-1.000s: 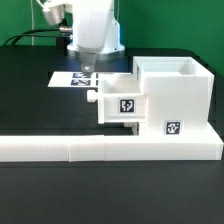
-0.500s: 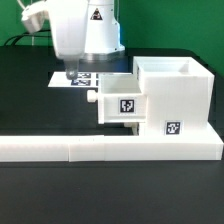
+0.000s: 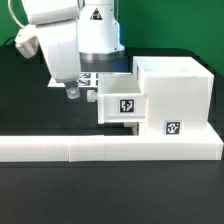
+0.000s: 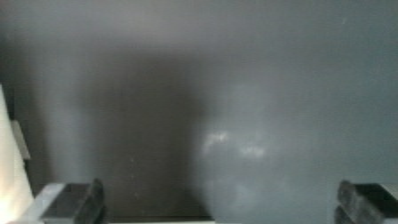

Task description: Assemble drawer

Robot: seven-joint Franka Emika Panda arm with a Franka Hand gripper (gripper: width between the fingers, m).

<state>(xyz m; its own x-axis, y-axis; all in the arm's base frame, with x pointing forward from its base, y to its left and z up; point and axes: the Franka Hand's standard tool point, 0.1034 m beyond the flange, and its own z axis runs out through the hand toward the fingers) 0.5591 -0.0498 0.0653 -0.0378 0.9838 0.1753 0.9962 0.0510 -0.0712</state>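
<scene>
The white drawer housing (image 3: 175,92) stands at the exterior view's right, against the low white L-shaped wall (image 3: 100,150). One knobbed tray (image 3: 122,102) with a square tag sticks partly out of the housing, its knob (image 3: 90,98) pointing to the exterior view's left. Another tag (image 3: 172,128) sits low on the housing's front. My gripper (image 3: 72,92) hangs just left of the knob, above the black table, apart from the tray. In the wrist view my gripper (image 4: 221,196) is open and empty, its fingers (image 4: 71,204) wide apart over bare dark table.
The marker board (image 3: 92,78) lies behind my gripper, partly hidden by the arm. The L-shaped wall runs along the front of the table. A white edge (image 4: 9,150) shows at the side of the wrist view.
The arm has swung toward the exterior view's left and come lower and nearer. My gripper went from above the marker board to beside the tray's knob. The drawer parts have not moved.
</scene>
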